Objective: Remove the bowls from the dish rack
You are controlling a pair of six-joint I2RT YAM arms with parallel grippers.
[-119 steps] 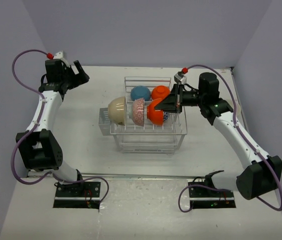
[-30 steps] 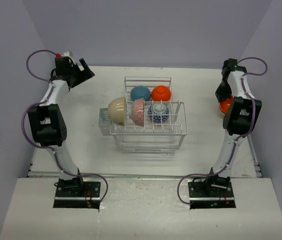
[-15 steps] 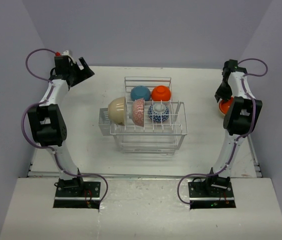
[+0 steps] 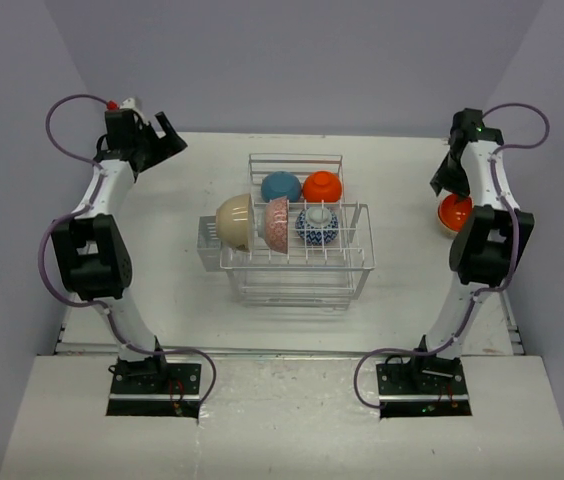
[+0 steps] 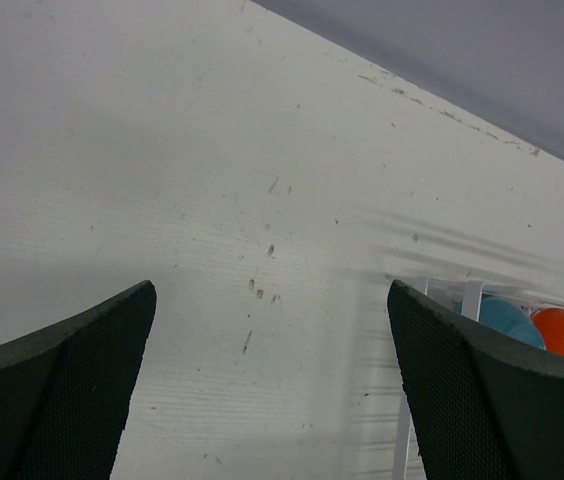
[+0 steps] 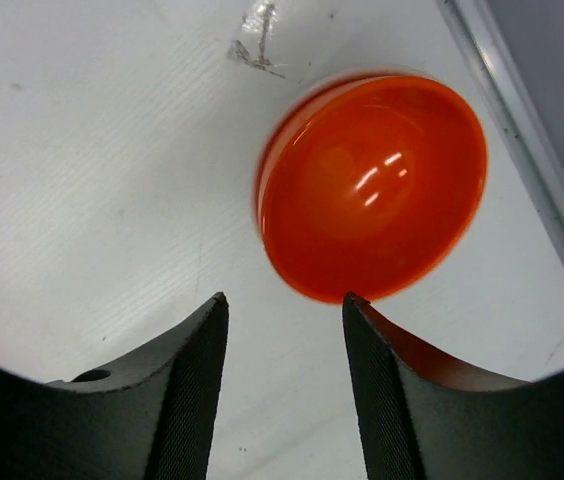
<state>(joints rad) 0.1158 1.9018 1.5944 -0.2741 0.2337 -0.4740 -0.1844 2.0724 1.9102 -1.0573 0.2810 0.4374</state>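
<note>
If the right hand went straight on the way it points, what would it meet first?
Probably the orange bowl on the table, at its near edge; the right hand aims there, but depth is unclear.

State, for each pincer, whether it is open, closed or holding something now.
Left pincer: open, holding nothing.
Right pincer: open, empty, clear of the orange bowl.

A white counter [image 4: 162,270], marked with small scuffs, is enclosed on three sides by plain pale lavender walls: a far wall [image 4: 292,60], a left wall [image 4: 2,230] and a right wall [image 4: 562,290]. A metal strip [image 4: 292,351] is fitted along its near edge, with a lighter ledge [image 4: 292,420] nearer still. The scene is evenly lit.
</note>
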